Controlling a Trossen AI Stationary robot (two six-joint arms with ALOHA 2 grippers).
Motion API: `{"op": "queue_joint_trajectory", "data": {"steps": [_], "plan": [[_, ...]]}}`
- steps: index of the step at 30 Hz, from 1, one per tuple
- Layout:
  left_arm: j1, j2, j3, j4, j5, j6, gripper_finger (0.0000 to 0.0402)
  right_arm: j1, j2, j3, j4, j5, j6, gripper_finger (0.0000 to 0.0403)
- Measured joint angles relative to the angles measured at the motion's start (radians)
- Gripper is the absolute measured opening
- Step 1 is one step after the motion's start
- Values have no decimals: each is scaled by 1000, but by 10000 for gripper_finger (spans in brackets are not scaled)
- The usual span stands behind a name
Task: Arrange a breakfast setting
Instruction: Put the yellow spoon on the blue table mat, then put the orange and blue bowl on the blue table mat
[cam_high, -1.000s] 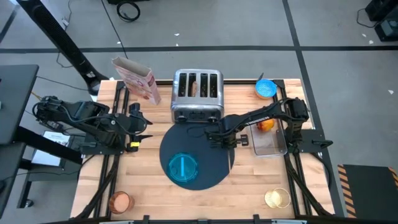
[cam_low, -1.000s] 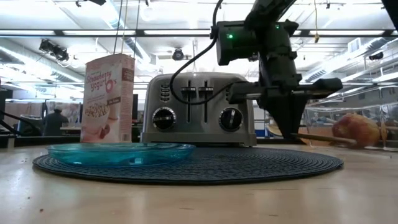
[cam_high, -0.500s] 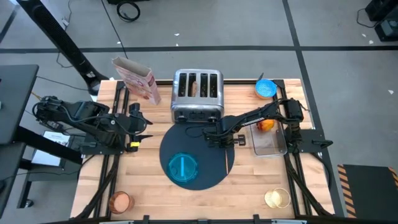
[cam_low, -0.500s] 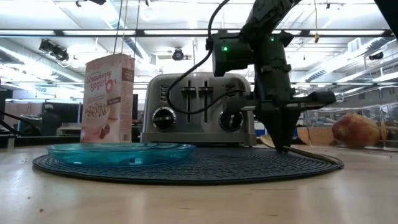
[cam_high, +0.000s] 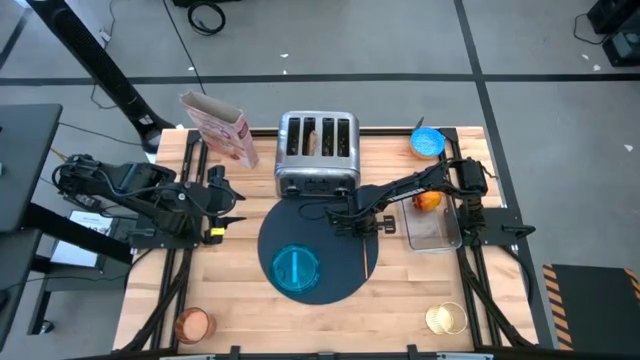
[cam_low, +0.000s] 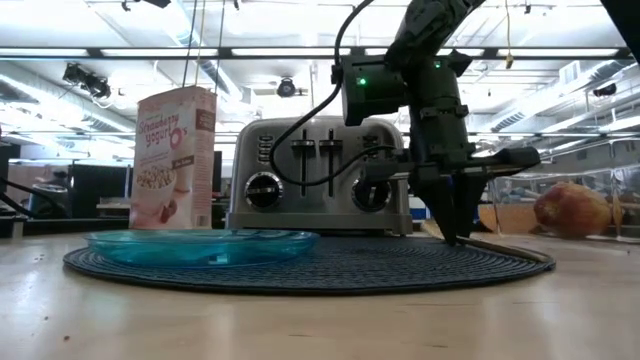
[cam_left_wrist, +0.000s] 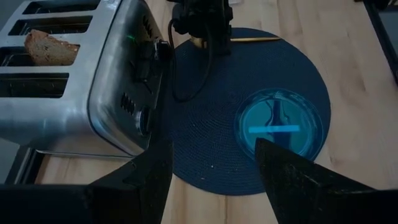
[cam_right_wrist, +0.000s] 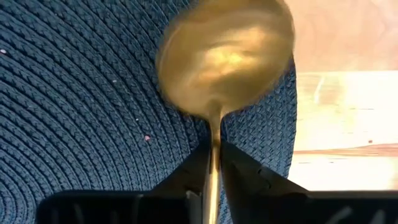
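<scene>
A gold spoon (cam_right_wrist: 227, 53) is in my right gripper (cam_right_wrist: 213, 155), which is just opening around it low over the right part of the round dark navy mat (cam_high: 330, 235), in front of the toaster. The teal plate (cam_high: 295, 268) lies on the mat's near part. A brown toast slice (cam_left_wrist: 50, 48) stands in a toaster slot. The bright-blue bowl (cam_high: 427, 143) sits at the far right. The red-orange fruit (cam_high: 428, 200) lies in a clear tray. The copper cup (cam_high: 195, 324) stands at the near left. My left gripper (cam_left_wrist: 211, 162) is open and empty at the table's left. My right gripper has the spoon's thin neck (cam_right_wrist: 214, 134), just behind its bowl, between its two fingers. The fingers point down from above (cam_low: 450, 225). The handle (cam_low: 505, 244) reaches away from the fingers toward the table's near edge, lying low along the mat's right part.
A chrome four-slot toaster (cam_high: 317, 152) stands just behind the mat. A pink cereal box (cam_high: 220, 125) stands at the far left. A clear tray (cam_high: 435, 232) sits right of the mat. A yellowish glass (cam_high: 445, 318) stands near the front right corner.
My right gripper has gone down a little with the spoon, over the mat's right part. The spoon, first lifted and slanting, now lies low along the mat. In the last half second it has barely moved.
</scene>
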Motion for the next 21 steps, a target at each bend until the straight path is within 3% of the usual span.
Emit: {"op": "queue_joint_trajectory", "data": {"steps": [11,21], "plan": [[0,0,0,4,0,-8,231,0,0,12,-37,0,-16,63],[0,0,0,3,0,-3,231,3,-28,172,-220,-1,-125,64]]}}
